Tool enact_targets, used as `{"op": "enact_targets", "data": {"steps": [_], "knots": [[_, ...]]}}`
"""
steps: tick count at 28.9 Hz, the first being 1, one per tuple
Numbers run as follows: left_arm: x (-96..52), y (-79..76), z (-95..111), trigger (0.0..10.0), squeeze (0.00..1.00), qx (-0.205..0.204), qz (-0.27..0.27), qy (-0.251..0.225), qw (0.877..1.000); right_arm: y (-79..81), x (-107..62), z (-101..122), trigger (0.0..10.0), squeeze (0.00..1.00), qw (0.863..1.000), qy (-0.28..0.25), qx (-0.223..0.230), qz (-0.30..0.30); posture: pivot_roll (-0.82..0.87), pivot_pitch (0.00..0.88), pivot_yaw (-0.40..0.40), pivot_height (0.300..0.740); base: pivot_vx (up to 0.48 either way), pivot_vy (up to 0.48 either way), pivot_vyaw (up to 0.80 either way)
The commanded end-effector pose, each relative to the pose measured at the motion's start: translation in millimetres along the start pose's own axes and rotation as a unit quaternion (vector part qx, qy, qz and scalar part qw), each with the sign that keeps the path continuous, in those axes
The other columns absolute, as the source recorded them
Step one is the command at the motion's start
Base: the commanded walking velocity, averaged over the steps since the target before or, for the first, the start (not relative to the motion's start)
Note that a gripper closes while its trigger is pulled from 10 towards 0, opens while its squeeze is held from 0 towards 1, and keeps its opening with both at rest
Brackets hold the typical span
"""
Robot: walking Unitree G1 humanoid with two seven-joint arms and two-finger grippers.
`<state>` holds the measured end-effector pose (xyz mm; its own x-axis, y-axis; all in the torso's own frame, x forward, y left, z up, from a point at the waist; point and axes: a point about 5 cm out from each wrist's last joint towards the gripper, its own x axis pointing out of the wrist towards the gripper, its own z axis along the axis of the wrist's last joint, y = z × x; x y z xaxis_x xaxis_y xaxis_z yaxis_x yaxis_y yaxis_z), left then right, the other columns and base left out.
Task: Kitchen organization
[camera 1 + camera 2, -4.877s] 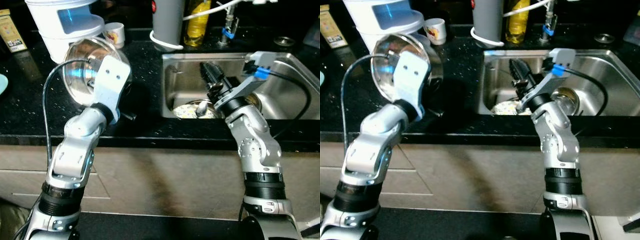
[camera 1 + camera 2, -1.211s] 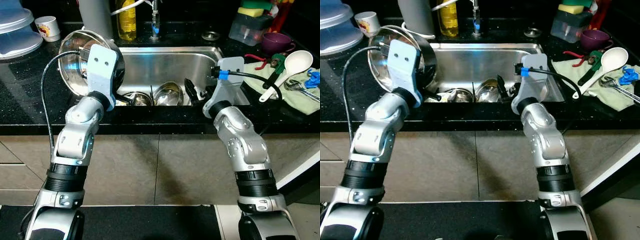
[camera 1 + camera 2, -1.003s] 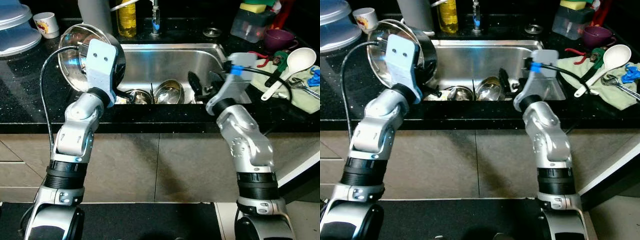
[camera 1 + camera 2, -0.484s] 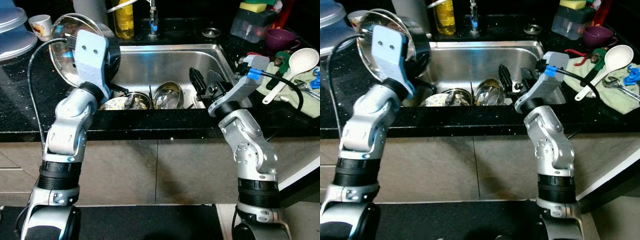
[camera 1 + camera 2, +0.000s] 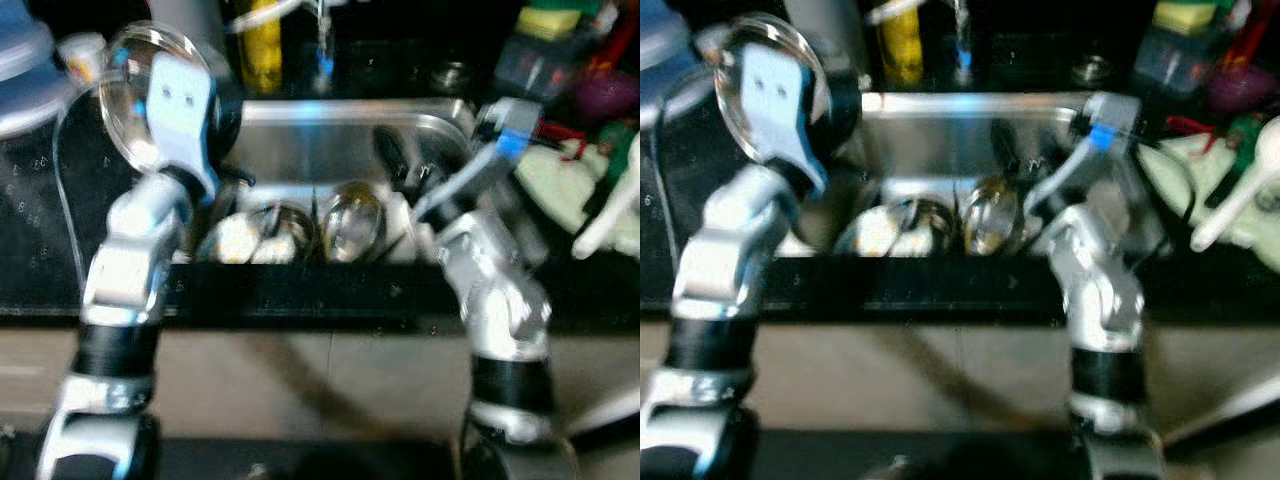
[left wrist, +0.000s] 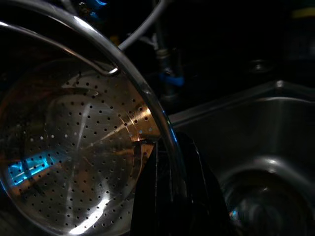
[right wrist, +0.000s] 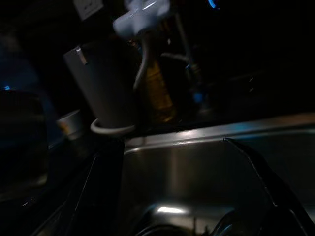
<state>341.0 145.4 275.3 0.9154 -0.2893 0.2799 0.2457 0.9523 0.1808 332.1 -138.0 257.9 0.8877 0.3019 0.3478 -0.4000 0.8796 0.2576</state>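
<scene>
Both eye views smear with motion blur — wrist views dark, faintly glinting.

head eyes: high, looking forward and down over both arms at the counter (image 5: 40,250) and sink (image 5: 340,150); blurred, mid range
stereo overlap: both eyes share the sink, the bowls (image 5: 985,215) in it and both arms, slightly shifted sideways
left wrist: very close along its fingers to a perforated strainer (image 6: 74,162), sink behind; dark
right wrist: low over the sink (image 7: 197,162), facing its back wall, grey cup (image 7: 106,86) and tap; dark
shared: all four views take in the sink
</scene>
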Motion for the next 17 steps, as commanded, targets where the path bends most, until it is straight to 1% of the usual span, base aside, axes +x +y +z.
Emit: {"op": "enact_targets", "data": {"steps": [1, 2, 4, 6, 7, 8, 9, 10, 11, 12, 13, 14, 15, 17], "knots": [[0.1, -8.7, 2, 10.0, 0.0, -0.011, -0.021, -0.008, 1.0, -2.1, -1.3, 1, 10.0, 0.0, 1.0, -0.004, 0.002, 0.0, 0.01, 0.034, 0.028, 0.736, 0.274, 0.0, 0.0], [0.0, -13.9, 1, 10.0, 0.0, -0.017, -0.037, -0.004, 0.999, -2.9, -1.7, 1, 10.0, 0.0, 1.0, -0.005, 0.001, 0.0, 0.01, 0.032, 0.029, 0.736, 0.0, 0.0, 0.0], [-1.5, -23.9, -2, 10.0, 0.0, -0.016, -0.075, 0.004, 0.997, -4.2, -2.4, 1, 10.0, 0.0, 1.0, -0.005, 0.0, -0.001, 0.01, 0.027, 0.031, 0.736, 0.0, 0.0, 0.0], [-4.1, -32.1, -8, 10.0, 0.0, -0.014, -0.115, 0.024, 0.993, -5.2, -3.1, 2, 10.0, 0.0, 1.0, -0.005, -0.002, -0.002, 0.01, 0.025, 0.031, 0.736, 0.0, 0.0, 0.0], [-5.9, -35.9, -11, 10.0, 0.0, -0.007, -0.137, 0.032, 0.99, -5.8, -3.4, 2, 10.0, 0.0, 1.0, -0.004, -0.004, -0.003, 0.01, 0.022, 0.033, 0.736, 0.0, 0.0, 0.0], [-11.7, -42.7, -18, 10.0, 0.0, 0.002, -0.189, 0.057, 0.98, -7.3, -4.0, 2, 10.0, 0.0, 1.0, -0.003, -0.008, -0.004, 0.01, 0.02, 0.033, 0.736, 0.0, 0.0, 0.0], [-11.7, -42.7, -18, 10.0, 0.0, 0.002, -0.189, 0.057, 0.98, -7.3, -4.0, 2, 10.0, 0.0, 1.0, -0.003, -0.008, -0.004, 0.01, 0.02, 0.033, 0.736, 0.0, 0.0, 0.0], [-13.7, -44.4, -21, 10.0, 0.0, 0.002, -0.204, 0.067, 0.977, -7.8, -4.2, 2, 10.0, 0.0, 1.0, -0.003, -0.008, -0.005, 0.01, 0.02, 0.033, 0.736, 0.0, 0.0, 0.0], [-16.7, -44.7, -25, 10.0, 0.0, 0.015, -0.222, 0.082, 0.972, -8.7, -4.5, 2, 10.0, 0.0, 1.0, -0.001, -0.012, -0.006, 0.01, 0.02, 0.033, 0.736, 0.0, 0.0, 0.0], [-21.9, -41.6, -38, 10.0, 0.0, 0.04, -0.243, 0.128, 0.961, -10.6, -5.2, 2, 10.0, 0.0, 1.0, 0.004, -0.02, -0.008, 0.0, 0.022, 0.037, 0.736, 0.0, 0.0, 0.0], [-25.9, -38.6, -47, 10.0, 0.0, 0.058, -0.256, 0.16, 0.951, -12.0, -5.8, 2, 10.0, 0.0, 1.0, 0.007, -0.025, -0.01, 0.0, 0.022, 0.037, 0.736, 0.0, 0.0, 0.0], [-25.9, -38.6, -47, 10.0, 0.0, 0.058, -0.256, 0.16, 0.951, -12.0, -5.8, 2, 10.0, 0.0, 1.0, 0.007, -0.025, -0.01, 0.0, 0.022, 0.037, 0.736, 0.0, 0.0, 0.0], [-29.3, -32.3, -56, 10.0, 0.0, 0.076, -0.259, 0.189, 0.944, -14.2, -6.7, 3, 10.0, 0.0, 0.999, 0.011, -0.034, -0.013, 0.0, 0.023, 0.039, 0.736, 0.0, 0.0, 0.0], [-32.2, -24.2, -64, 10.0, 0.0, 0.091, -0.257, 0.215, 0.938, -16.7, -8.3, 4, 10.0, 0.0, 0.999, 0.016, -0.042, -0.016, -0.01, 0.029, 0.043, 0.736, 0.0, 0.0, 0.0]]}}
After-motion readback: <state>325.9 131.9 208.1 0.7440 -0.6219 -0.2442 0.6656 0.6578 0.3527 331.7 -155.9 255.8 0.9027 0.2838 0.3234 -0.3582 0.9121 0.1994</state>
